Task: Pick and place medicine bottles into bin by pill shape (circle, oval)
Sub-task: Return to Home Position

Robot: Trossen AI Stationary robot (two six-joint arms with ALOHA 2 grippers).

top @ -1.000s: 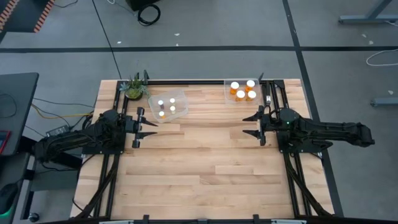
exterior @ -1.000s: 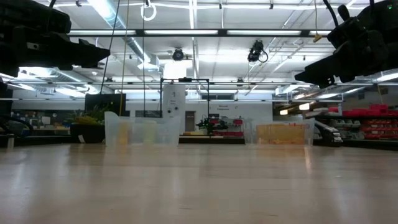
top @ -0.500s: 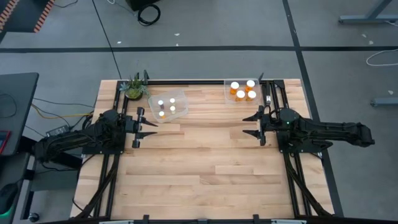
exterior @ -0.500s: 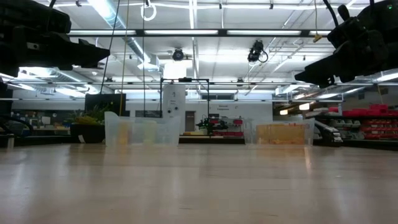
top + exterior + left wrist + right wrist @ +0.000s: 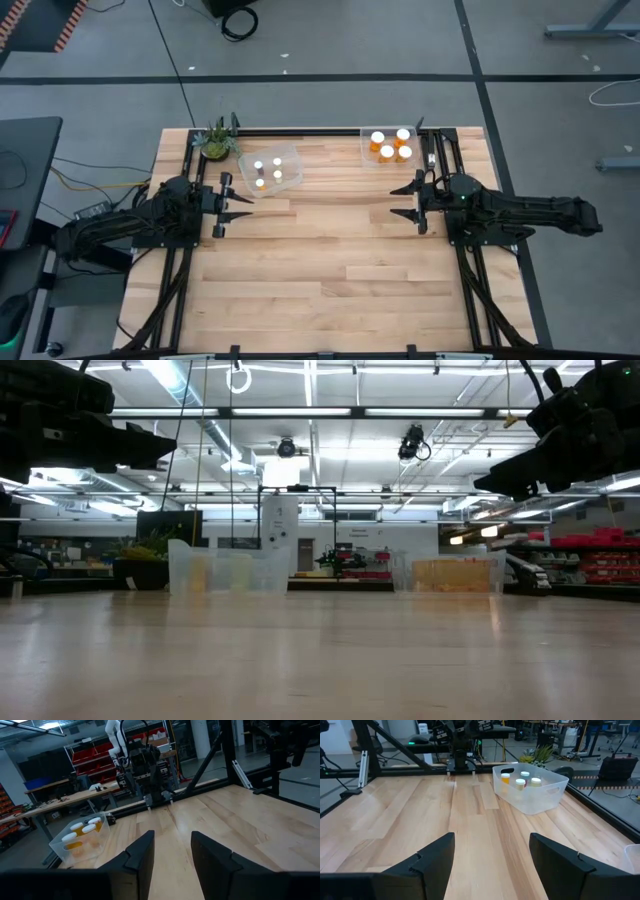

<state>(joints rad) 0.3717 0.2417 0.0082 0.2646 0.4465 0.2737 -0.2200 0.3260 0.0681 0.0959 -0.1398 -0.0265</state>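
Two clear plastic bins stand at the table's far side. The left bin (image 5: 270,170) holds several narrow medicine bottles (image 5: 521,781) of mixed colours with white caps. The right bin (image 5: 392,146) holds several wider orange medicine bottles (image 5: 82,834) with white caps. My left gripper (image 5: 248,206) hovers level above the table near the left bin, pointing toward the table's middle, its fingers a little apart and empty (image 5: 172,855). My right gripper (image 5: 393,201) hovers opposite, below the right bin, open wide with nothing between its fingers (image 5: 490,865).
A small green plant (image 5: 216,142) stands at the far left corner, beside the left bin. Black frame rails (image 5: 440,160) run along the table's far and side edges. Bare wooden tabletop (image 5: 320,260) lies between and in front of the two grippers.
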